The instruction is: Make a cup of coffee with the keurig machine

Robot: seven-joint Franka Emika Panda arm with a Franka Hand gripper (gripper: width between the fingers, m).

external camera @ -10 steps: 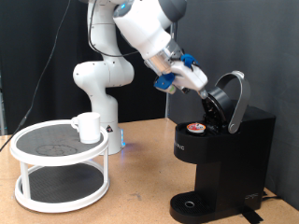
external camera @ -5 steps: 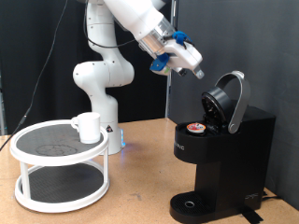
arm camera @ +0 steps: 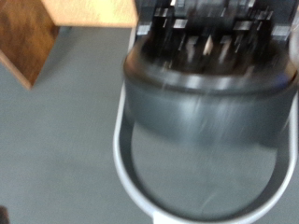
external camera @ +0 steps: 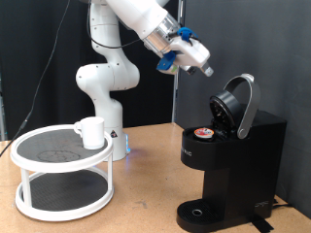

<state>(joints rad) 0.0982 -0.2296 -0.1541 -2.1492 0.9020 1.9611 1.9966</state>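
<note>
Exterior view, nearest first: keurig machine (external camera: 228, 165) at the exterior view's right on the wooden worktop (external camera: 146, 199), round drip tray base (external camera: 199, 216) at front. Small white logo (external camera: 190, 151) on the front face; too small to read. Lid (external camera: 238, 105) hinged up and open; a small pod with reddish top (external camera: 203, 134) sits in the brew chamber.

At the exterior view's left, a white two-tier round rack (external camera: 63, 170); the cup (external camera: 91, 132) stands upright on its top shelf, well apart from the machine.

Tool (external camera: 202, 68) hangs in the air above the open lid, not touching it. Fingertips too small to resolve; cannot tell how far they are parted, and nothing is seen between them.

Wrist view: blurred. The dark, silver-trimmed lid fills most of the frame, cut off at the edges; tool fingers not visible.
</note>
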